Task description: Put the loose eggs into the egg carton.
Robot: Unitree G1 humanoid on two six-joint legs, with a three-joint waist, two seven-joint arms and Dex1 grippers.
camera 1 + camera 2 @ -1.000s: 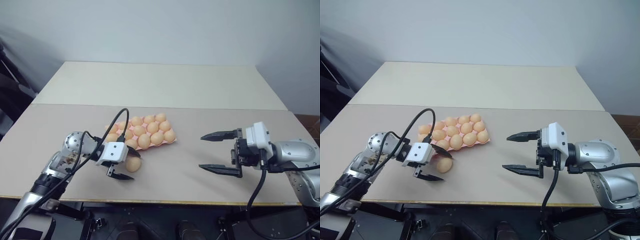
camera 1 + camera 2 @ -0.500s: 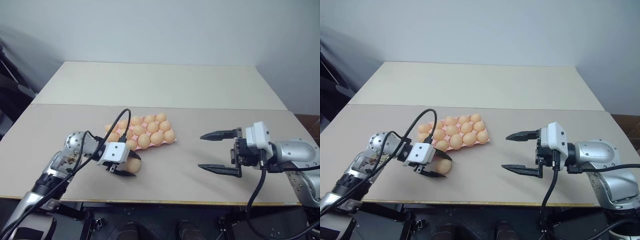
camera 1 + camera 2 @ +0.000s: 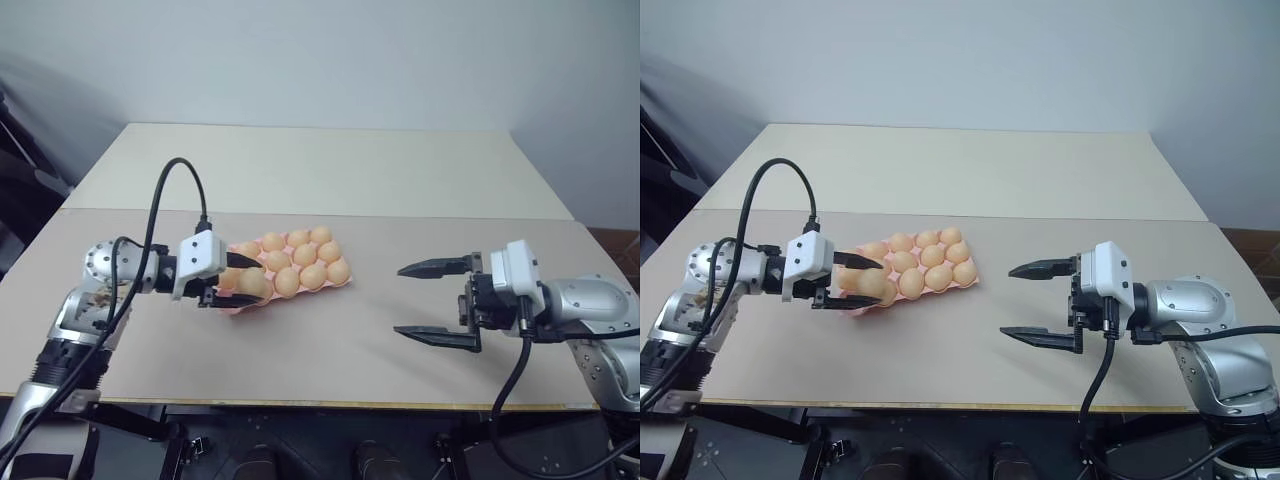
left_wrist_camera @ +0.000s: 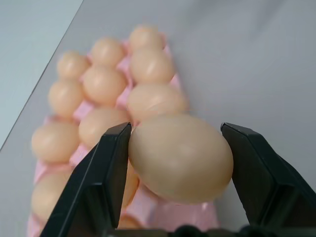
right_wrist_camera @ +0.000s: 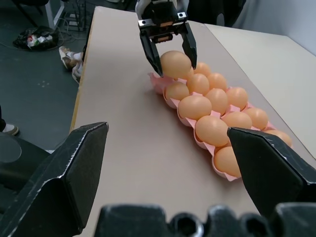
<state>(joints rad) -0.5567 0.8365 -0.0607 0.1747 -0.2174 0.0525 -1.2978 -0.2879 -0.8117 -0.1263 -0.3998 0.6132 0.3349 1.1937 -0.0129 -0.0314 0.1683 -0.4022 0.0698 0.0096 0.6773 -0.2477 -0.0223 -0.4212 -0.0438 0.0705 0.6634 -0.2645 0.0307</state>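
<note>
I had the left gripper (image 3: 232, 290) clamped on one egg (image 4: 180, 159), its two black fingers (image 4: 111, 170) pressed against the egg's opposite sides across the middle, long axis lying crosswise between them. In the left eye view that sat left of centre, with the held egg hanging over the near left corner of the egg carton (image 3: 335, 284). The carton lay on the table (image 3: 400, 180) just left of the frame's middle, its cups packed with other eggs (image 3: 300, 258); from the left wrist view I judged a free cup lay under the held egg, but I couldn't make it out for certain.

My read was that the egg was light, rigid and brittle, with a smooth curved shell that could squirt out of flat pads. So I reckoned the grip belonged on the widest girth, as it was, squeezed only enough to carry. The moulded tray looked thin and light, likely to slide if nudged.

The right gripper (image 3: 432, 300) hung in the right half of the frame with its fingers wide apart, holding nothing, well apart from the carton.
</note>
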